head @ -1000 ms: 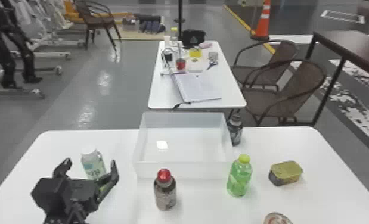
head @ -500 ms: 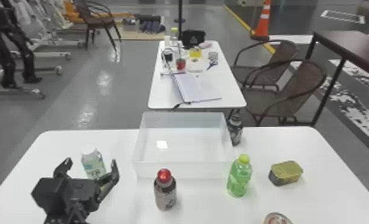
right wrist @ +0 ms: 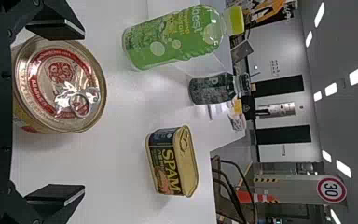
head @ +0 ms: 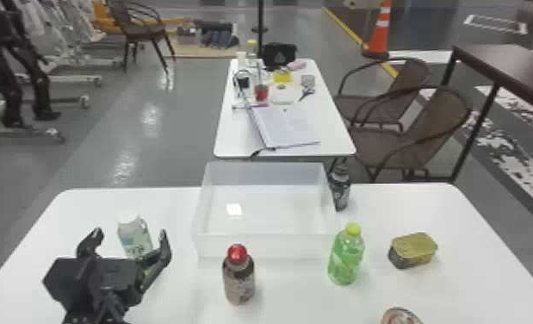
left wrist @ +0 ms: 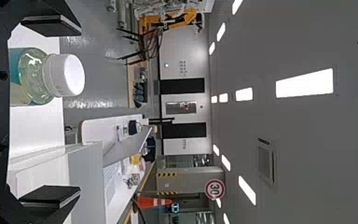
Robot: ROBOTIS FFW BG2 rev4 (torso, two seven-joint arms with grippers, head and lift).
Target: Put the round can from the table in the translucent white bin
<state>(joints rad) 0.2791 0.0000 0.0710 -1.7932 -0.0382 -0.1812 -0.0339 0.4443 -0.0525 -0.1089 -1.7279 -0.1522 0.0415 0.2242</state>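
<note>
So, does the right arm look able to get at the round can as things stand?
Probably yes: the right gripper is open and the round can shows between its fingers, no other item in the way, though nearer one, so centring may help.

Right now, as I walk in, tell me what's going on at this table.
A robot is set to put the round can in the translucent white bin, but neither gripper holds anything. The right gripper is open by the can, which stands on the table, not yet in the bin. The left gripper is also open, near a white-capped bottle. A green bottle and a rectangular tin stand outside the bin.
</note>
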